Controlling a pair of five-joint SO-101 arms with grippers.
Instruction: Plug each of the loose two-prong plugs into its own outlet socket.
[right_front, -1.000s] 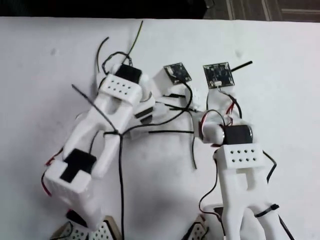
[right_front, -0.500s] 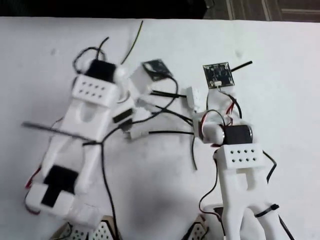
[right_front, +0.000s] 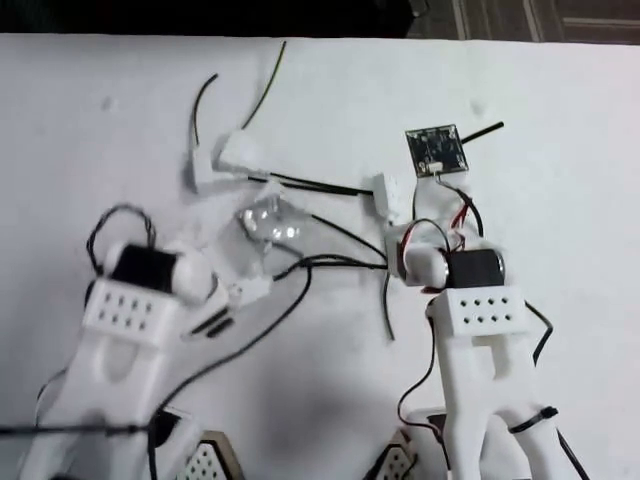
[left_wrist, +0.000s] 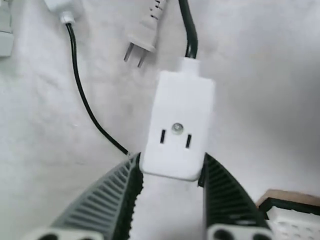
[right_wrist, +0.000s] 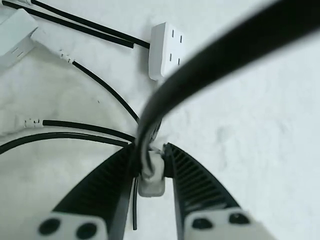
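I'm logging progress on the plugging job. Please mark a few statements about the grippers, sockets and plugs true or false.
1. The left gripper clamps a white outlet socket. True.
2. A plug sits in that socket's slots. False: both slots are empty.
3. A loose two-prong plug lies on the table just beyond the held socket. True.
4. The right gripper is open and empty. False: it is shut on a white cord end.

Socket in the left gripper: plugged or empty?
Empty. Both slots of the outlet socket held in the left gripper are bare; a two-prong plug lies apart beyond it.
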